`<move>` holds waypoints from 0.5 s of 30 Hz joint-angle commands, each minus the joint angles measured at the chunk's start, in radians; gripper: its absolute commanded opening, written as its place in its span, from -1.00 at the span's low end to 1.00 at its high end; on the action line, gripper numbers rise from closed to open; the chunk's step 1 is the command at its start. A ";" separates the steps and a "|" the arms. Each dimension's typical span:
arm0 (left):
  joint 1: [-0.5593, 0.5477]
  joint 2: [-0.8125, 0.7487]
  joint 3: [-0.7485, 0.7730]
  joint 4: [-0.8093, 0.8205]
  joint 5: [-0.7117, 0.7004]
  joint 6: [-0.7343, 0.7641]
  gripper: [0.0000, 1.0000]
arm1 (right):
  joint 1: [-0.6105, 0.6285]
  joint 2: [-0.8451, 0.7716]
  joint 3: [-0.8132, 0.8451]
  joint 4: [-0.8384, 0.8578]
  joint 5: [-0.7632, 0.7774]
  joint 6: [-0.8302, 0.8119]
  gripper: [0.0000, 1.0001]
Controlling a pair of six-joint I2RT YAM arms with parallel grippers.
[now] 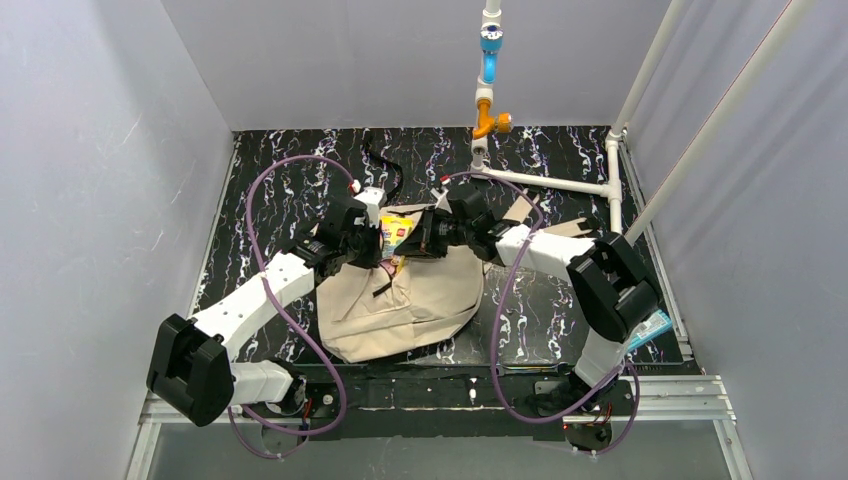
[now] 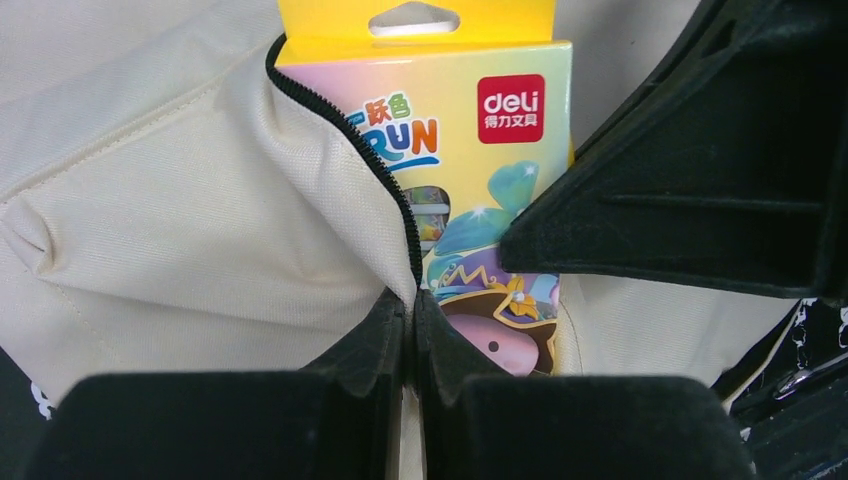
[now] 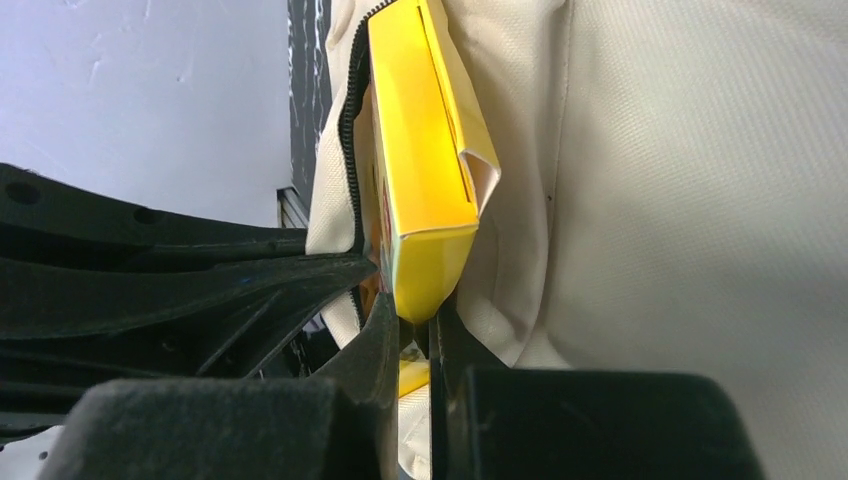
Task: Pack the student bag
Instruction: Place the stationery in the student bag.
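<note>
Bag (image 1: 400, 305) flat between the arms from above, left gripper (image 1: 378, 255) and right gripper (image 1: 412, 240) meeting at its far opening. Left wrist: jaws pinched tight on the bag's zip edge, box (image 2: 470, 150) just behind. Right wrist: jaws clamping bag fabric, the box's (image 3: 425, 150) corner just above.

The top external camera sits above and behind the arm bases. It looks down and forward over the whole tabletop (image 1: 270, 190), from far enough to take in both arms and the surrounding walls. The left wrist camera sits just behind the left end effector (image 2: 411, 312) and faces along its fingers, very near the student bag (image 2: 150, 230) and the printed face of the yellow box (image 2: 470, 150). The right wrist camera looks along the right end effector (image 3: 415, 325), equally close, and sees that box edge-on. All three views share the bag's zip opening and the box, and each wrist view catches the other end effector.
</note>
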 commanded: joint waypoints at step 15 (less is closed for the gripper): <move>0.023 0.109 0.208 -0.124 -0.207 -0.190 -1.00 | 0.033 0.091 0.131 -0.295 -0.175 -0.106 -0.97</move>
